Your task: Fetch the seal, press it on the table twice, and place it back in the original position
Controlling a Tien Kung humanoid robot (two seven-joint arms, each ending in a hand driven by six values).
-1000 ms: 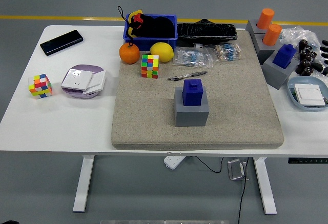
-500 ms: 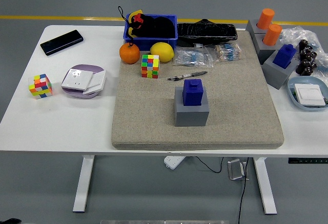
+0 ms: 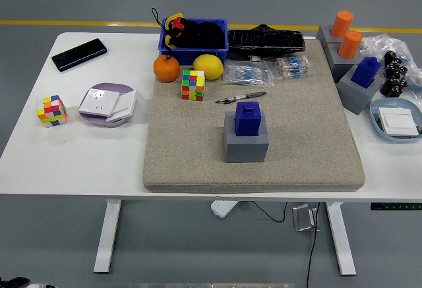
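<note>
Filling most of the view is the white table, and on it lies a big gray felt mat. Nothing on the table has moved since a second ago; every thing sits just where it sat, and the only changes are that the black fingers at the right edge have gone out of view and a tiny dark and pale shape shows at the bottom left corner of the view, too small to tell what it is. I can make out neither robot hand for sure, so I cannot tell if the fingers are apart, together, or clamped on anything. At the far edge of the mat stands a blue bin with dark stuff inside, and beside it a black tray. Near the middle of the mat sits a gray block, and the blue seal stands upright on top of it, touching nothing else. On the right side of the table another gray block holds a second blue seal, and behind it two orange pegs stand in gray blocks. A pale blue dish with a white card lies near the right edge. On the left are a black phone, a purple and white plate thing, and a small color cube. Another color cube sits on the mat near an orange and a lemon. A black pen lies just behind the seal's block.
</note>
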